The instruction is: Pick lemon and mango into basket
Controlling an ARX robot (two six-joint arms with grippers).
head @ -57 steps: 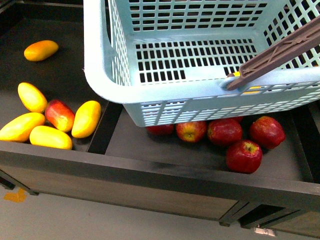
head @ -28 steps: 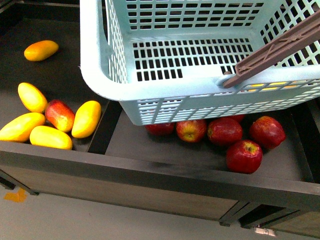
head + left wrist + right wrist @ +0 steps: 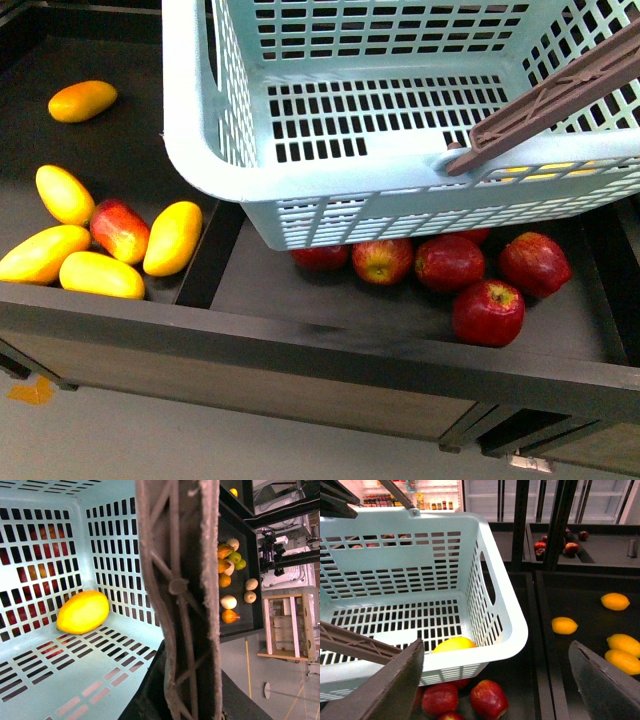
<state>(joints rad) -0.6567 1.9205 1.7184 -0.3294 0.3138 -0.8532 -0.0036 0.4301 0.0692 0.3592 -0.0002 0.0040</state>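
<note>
Basket [image 3: 352,182] w/ lemon [image 3: 82,611] inside partly covers apples [image 3: 488,312]; mangoes [image 3: 173,237] left.

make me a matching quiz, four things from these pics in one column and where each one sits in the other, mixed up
1. pale turquoise slotted plastic basket
2. yellow-orange oval lemon
3. round red apples
4. elongated yellow mangoes

a. in the dark right-hand bin
b. in the dark left-hand bin
c. above both bins
d. on the basket's slotted floor

Pairs: 1-c, 2-d, 3-a, 4-b
</note>
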